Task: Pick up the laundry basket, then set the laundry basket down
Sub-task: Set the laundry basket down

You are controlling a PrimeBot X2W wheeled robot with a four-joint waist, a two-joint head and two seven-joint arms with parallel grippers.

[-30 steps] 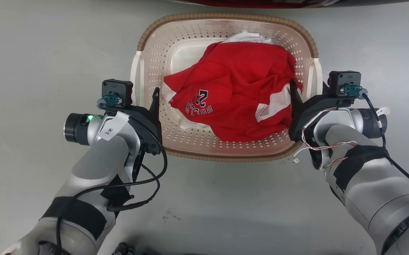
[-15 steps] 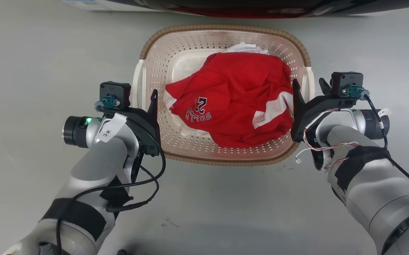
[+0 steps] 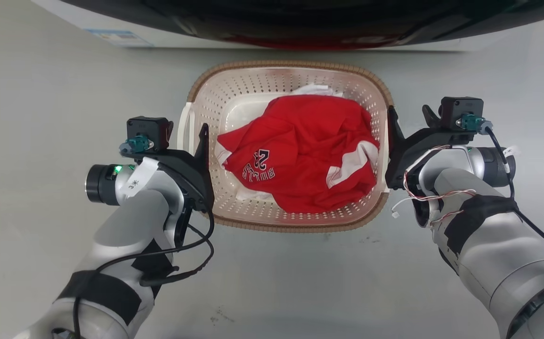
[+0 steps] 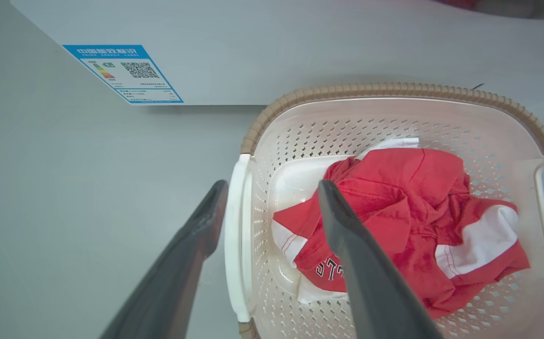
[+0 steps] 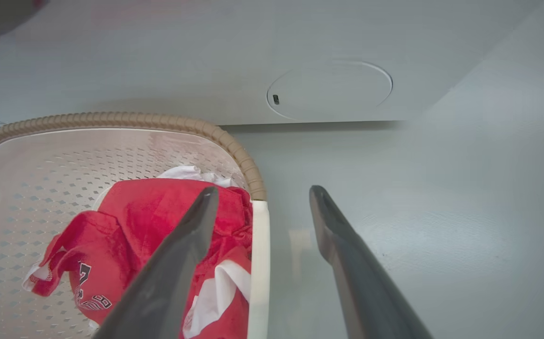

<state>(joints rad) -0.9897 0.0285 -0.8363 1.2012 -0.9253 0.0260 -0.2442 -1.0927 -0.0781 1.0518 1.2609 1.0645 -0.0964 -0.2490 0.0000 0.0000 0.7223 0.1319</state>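
Observation:
The laundry basket (image 3: 290, 63), cream perforated plastic with a brown woven rim, sits on the grey floor holding a red jersey (image 3: 300, 150) over white cloth. My left gripper (image 3: 191, 134) is open and straddles the left white handle (image 4: 236, 235), one finger inside the basket (image 4: 394, 88) and one outside; in the left wrist view this gripper (image 4: 272, 186) shows clear gaps on both sides of the handle. My right gripper (image 3: 408, 113) is open in the same way astride the right handle (image 5: 258, 263). In the right wrist view, the right gripper (image 5: 263, 189) has the basket rim (image 5: 111, 117) between its fingers.
A white washing machine front (image 3: 111, 28) stands just behind the basket, with a blue label (image 4: 123, 73) at its lower left and a round cover (image 5: 330, 89) at its lower right. Grey floor (image 3: 272, 282) spreads to both sides and in front.
The head view has shifted, showing more of the washing machine. The basket looks smaller against my arms. Both grippers stay astride the handles.

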